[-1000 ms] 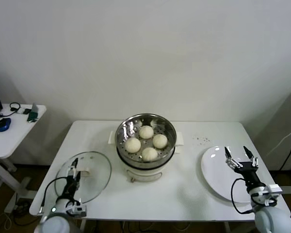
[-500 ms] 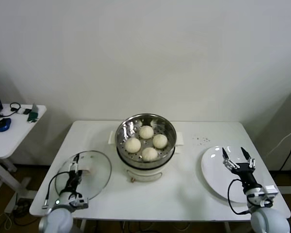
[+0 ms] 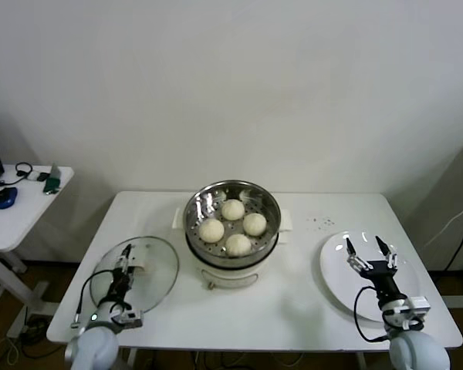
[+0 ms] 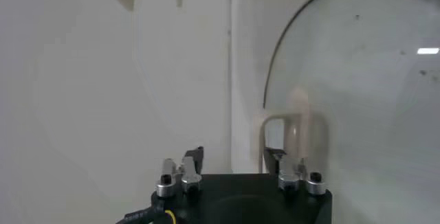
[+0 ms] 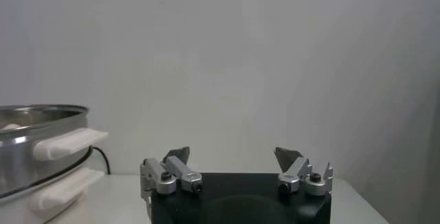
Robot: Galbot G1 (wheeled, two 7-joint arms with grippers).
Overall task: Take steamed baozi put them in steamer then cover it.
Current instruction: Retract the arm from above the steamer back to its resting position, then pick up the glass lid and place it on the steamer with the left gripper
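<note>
Four cream-white baozi [image 3: 232, 210] lie in the shiny steel steamer [image 3: 194, 206], which stands on its white pot base at the table's middle. The clear glass cover [image 3: 154, 279] lies flat on the table to the left. Its cream bar handle [image 3: 143, 269] also shows in the left wrist view [image 4: 295, 119]. My left gripper [image 3: 125, 260] is open and empty, low over the cover, just beside the handle; it also shows in the left wrist view [image 4: 234, 155]. My right gripper [image 3: 368, 253] is open and empty over the white plate, and also shows in the right wrist view [image 5: 234, 155].
A flat white plate [image 3: 338, 271] lies at the table's right. The steamer's rim and white side handle show in the right wrist view [image 5: 41, 143]. A side table [image 3: 19, 204] with a mouse and cables stands far left. Some dark specks [image 3: 321, 223] mark the tabletop.
My left gripper has moved forward over the cover toward its handle. My right gripper has drifted left and a little nearer over the plate. The baozi and steamer have not moved.
</note>
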